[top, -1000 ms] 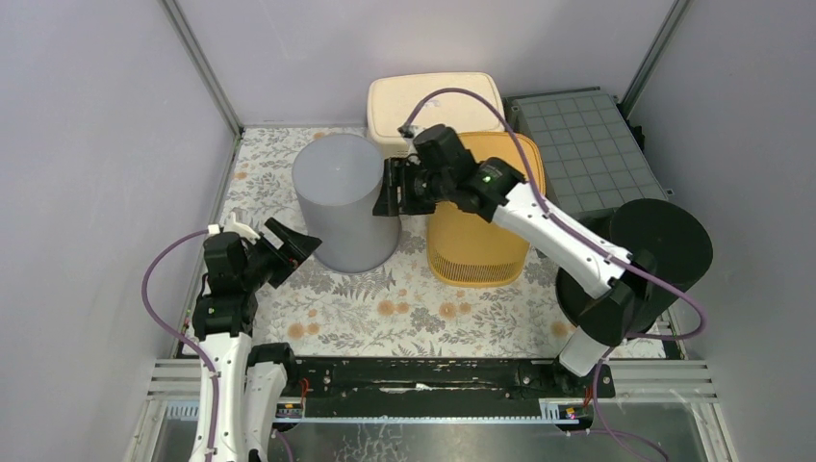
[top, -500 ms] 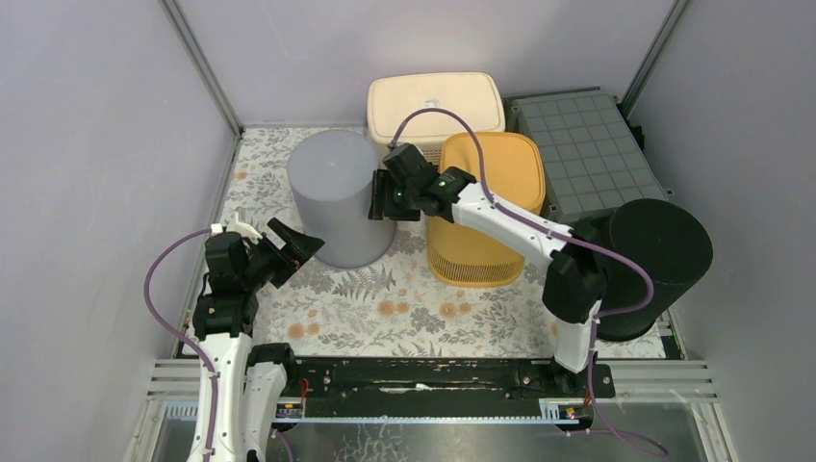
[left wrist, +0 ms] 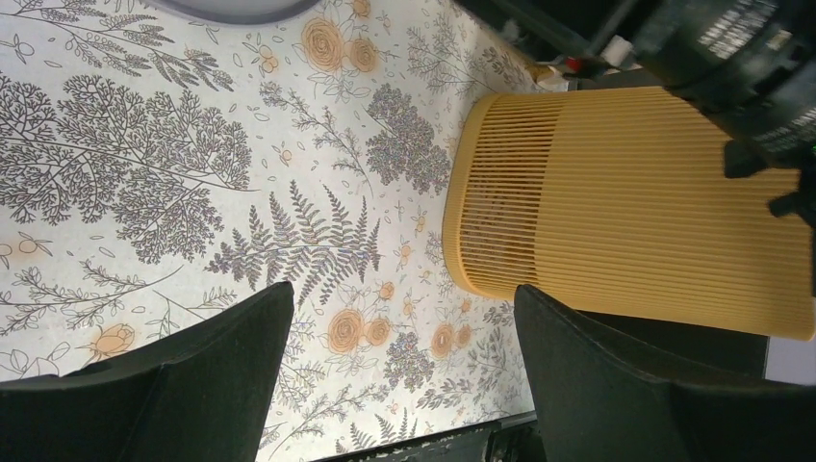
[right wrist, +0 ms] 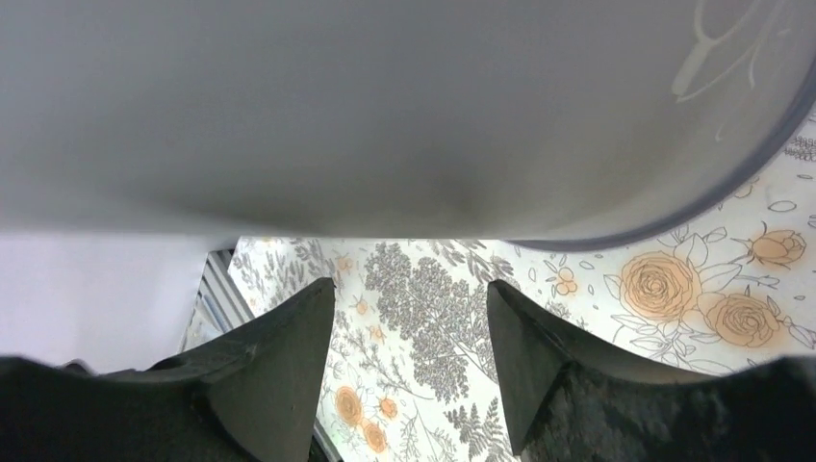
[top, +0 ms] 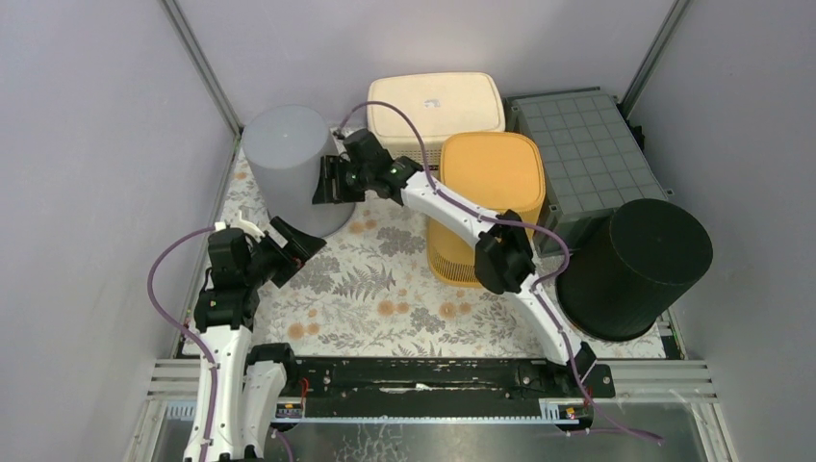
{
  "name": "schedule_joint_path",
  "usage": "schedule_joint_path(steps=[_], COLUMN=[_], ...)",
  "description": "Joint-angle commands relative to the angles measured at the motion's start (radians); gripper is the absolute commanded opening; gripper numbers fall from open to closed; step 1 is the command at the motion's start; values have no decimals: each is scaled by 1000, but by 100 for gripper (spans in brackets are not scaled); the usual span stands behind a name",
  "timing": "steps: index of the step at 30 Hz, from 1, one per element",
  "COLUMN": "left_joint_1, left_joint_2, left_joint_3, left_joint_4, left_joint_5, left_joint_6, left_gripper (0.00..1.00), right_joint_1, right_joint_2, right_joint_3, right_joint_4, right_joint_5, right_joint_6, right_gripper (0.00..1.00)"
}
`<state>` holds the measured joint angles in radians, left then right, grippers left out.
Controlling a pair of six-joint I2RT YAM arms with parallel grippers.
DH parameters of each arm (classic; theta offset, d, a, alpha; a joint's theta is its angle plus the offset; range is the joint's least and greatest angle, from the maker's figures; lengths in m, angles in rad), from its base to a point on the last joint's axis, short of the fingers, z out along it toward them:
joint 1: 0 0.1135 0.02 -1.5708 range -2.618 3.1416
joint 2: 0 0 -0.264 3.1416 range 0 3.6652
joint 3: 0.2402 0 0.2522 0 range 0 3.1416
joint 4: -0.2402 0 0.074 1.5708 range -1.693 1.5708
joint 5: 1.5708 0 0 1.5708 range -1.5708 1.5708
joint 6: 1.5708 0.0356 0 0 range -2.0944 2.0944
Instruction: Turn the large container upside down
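We are counting five containers on the tabletop: one grey bin, one cream bin, one yellow basket, one crate and one black bin. A mark on the cream bin is proving too small to read. The grey bin is standing in the far left corner, closed end up. The right end effector is gaping beside its wall, holding nothing, and the left end effector is gaping wide, empty

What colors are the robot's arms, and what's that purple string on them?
The left arm and right arm are white tubes with black joints. The purple string is a cable looping along each arm. Their jaws are black and wedge-shaped.
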<state>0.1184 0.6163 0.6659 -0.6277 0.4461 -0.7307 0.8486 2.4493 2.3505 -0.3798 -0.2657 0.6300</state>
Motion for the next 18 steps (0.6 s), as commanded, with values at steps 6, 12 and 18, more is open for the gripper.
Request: schedule_joint_path(steps=[6,12,18], left_joint_1=[-4,-4,-4], left_joint_2=[-10,12,121], left_joint_3=[-12,-29,-11], left_joint_4=[56,96,173], left_joint_5=[0,3,13], left_joint_6=[-5,-16,-3], left_gripper=[91,91,91], right_joint_1=[-14,-25,-164], right_joint_2=[-570,-936,-1210], right_joint_3=[-318,-461,-604], right_joint_4=[-1,-201,-349], right_joint_5=[-29,241,406], right_joint_6=[-187,-239,-163], right_gripper=[70,73,77])
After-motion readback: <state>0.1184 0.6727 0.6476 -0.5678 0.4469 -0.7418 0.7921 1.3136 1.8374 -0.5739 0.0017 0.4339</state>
